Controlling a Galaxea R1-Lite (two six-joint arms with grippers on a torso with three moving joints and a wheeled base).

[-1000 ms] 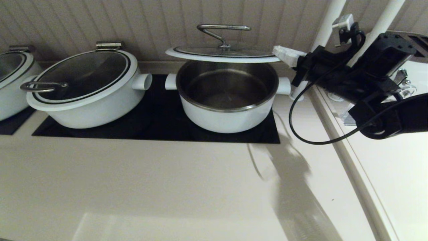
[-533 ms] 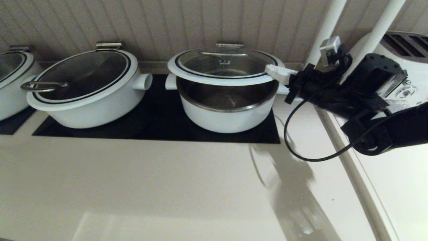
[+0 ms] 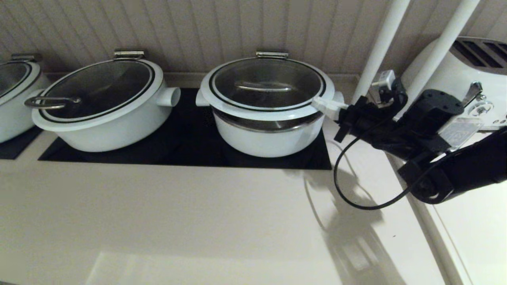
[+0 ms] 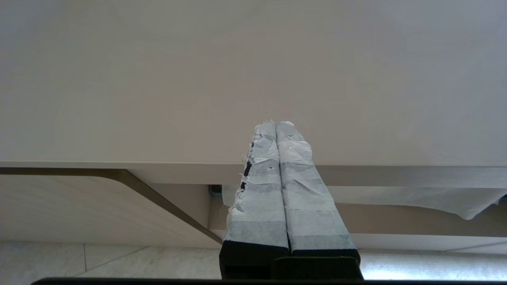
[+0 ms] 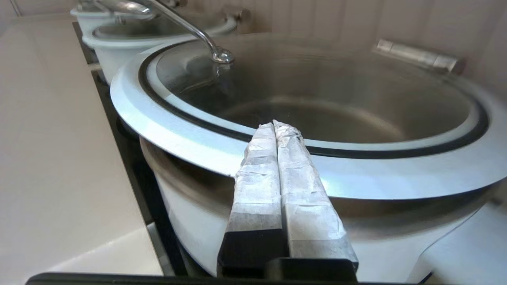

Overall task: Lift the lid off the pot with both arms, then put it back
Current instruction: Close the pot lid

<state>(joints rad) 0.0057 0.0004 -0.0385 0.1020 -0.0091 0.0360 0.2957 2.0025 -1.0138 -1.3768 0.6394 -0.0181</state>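
Observation:
The white pot (image 3: 269,138) stands on the black hob. The glass lid (image 3: 265,85) with its steel bar handle (image 3: 259,87) lies over the pot, its front rim a little above the steel liner, its back by the hinge bracket (image 3: 271,54). My right gripper (image 3: 323,105) is shut, and its white-wrapped tips lie across the lid's right rim. In the right wrist view the gripper (image 5: 274,124) reaches the black ring of the lid (image 5: 178,130) above the pot's wall (image 5: 190,213). My left gripper (image 4: 275,123) is shut and empty, parked low by the counter's edge, out of the head view.
A wider white pot with an edge-handled lid (image 3: 103,103) stands left of the task pot, and another pot (image 3: 12,99) is at the far left. Two white poles (image 3: 380,43) and a white appliance (image 3: 467,67) stand at the right. The beige counter (image 3: 178,221) stretches in front.
The lid has come down from well above the pot to just over its rim. My right gripper moved down with it, staying at its right edge.

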